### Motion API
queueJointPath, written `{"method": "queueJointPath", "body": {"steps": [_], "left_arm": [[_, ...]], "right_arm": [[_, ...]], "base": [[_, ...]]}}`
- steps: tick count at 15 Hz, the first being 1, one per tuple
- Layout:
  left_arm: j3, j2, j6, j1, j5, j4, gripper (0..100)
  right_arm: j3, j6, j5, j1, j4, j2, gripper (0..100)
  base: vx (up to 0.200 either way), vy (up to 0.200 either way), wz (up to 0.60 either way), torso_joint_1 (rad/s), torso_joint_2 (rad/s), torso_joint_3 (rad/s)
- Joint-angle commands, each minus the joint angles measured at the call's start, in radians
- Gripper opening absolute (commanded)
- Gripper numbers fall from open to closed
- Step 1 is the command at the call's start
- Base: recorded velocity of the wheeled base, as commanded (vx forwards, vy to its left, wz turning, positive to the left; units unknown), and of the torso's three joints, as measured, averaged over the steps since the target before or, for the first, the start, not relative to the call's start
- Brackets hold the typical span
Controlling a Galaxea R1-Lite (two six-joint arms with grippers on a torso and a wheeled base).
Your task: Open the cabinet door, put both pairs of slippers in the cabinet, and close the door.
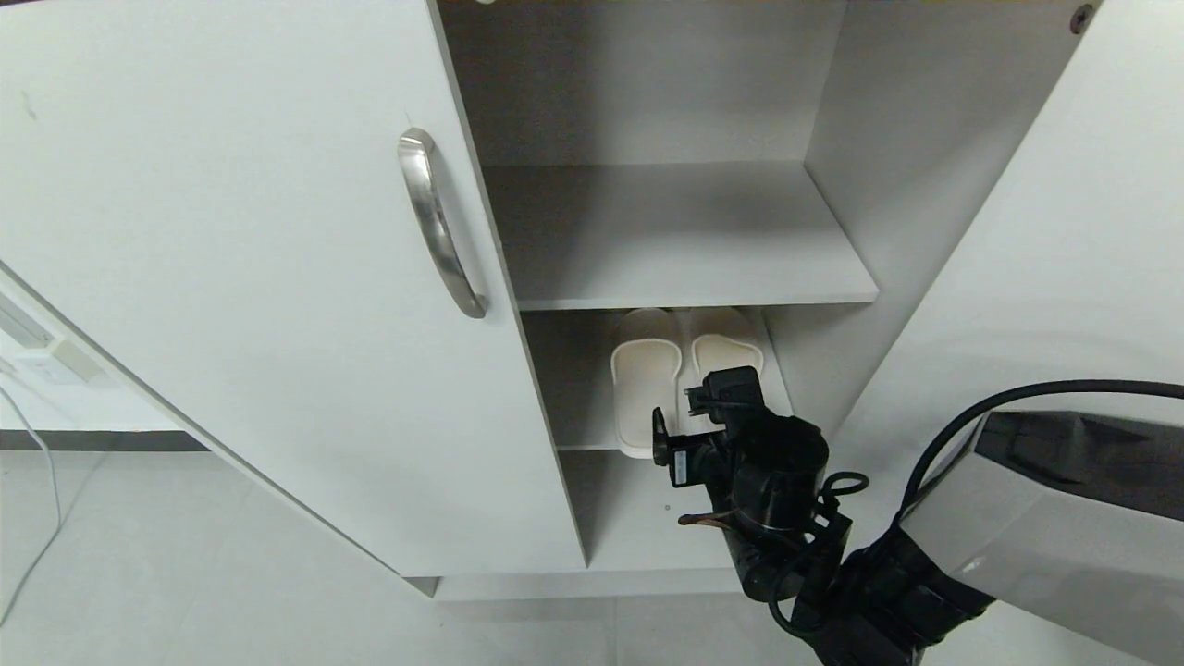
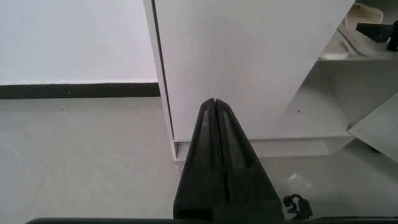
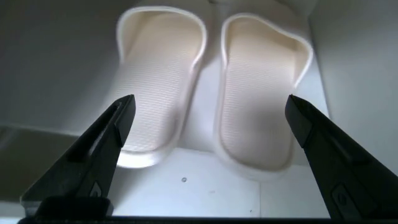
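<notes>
A pair of white slippers (image 1: 647,370) lies side by side on the cabinet's middle shelf (image 1: 573,407), heels toward me. My right gripper (image 1: 694,412) hovers open just in front of the heels, nothing between its fingers. The right wrist view has both slippers (image 3: 161,81) between and beyond the spread fingers of that gripper (image 3: 210,106). My left gripper (image 2: 214,102) is shut and empty, low above the floor, pointing at the base of the closed left door (image 2: 236,56). The slippers' edge (image 2: 348,37) peeks in from the open side.
The left door (image 1: 231,259) with its metal handle (image 1: 442,227) is closed; the right door (image 1: 1064,259) is swung open. The upper shelf (image 1: 675,240) and the bottom shelf (image 1: 638,518) are bare. Tiled floor (image 1: 185,573) lies in front, with a thin cable (image 1: 37,518) at the left.
</notes>
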Motion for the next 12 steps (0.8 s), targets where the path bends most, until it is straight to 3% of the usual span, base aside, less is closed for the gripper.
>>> {"method": "queueJointPath", "body": {"steps": [1,5,12], "left_arm": [[0.0,0.0,-0.001,0.0,0.0,0.0,0],[0.0,0.0,-0.003,-0.001,0.0,0.0,0],[0.0,0.0,0.0,0.0,0.0,0.0,0]], "right_arm": [[0.0,-0.001,0.0,0.008,0.0,-0.009,100],[0.001,0.001,-0.001,0.01,-0.002,-0.009,100],[0.041,0.036,-0.001,0.022,0.001,-0.024,100]], "base": [[-0.2,0.0,0.0,0.002,0.01,0.007],[-0.2,0.0,0.0,-0.001,0.0,0.004],[0.0,0.0,0.0,0.0,0.0,0.0]]}}
